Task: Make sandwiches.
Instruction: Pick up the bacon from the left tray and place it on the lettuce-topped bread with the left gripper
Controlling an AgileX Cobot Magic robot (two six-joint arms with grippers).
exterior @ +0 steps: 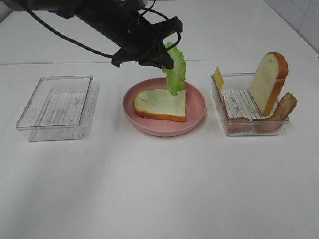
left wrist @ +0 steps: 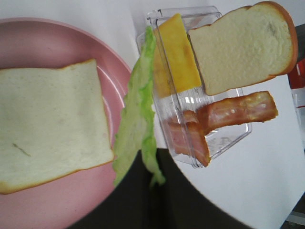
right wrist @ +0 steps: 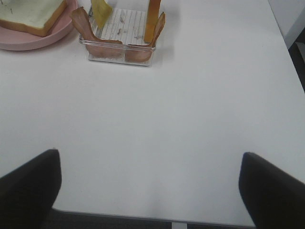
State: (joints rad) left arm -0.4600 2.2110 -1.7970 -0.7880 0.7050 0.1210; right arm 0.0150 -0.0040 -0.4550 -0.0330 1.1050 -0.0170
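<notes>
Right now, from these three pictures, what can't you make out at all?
- Top of the lettuce: hidden by the left gripper in the high view, by its dark body in the left wrist view.
- Bacon count: strips overlap inside the right-hand box, every view.
- Right gripper: only two dark fingertips at the right wrist picture's edge; absent from the high view.
- Print on that box's floor: too small.

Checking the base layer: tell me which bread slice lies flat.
The slice on the pink plate; the other slice stands upright in the right-hand clear box.
</notes>
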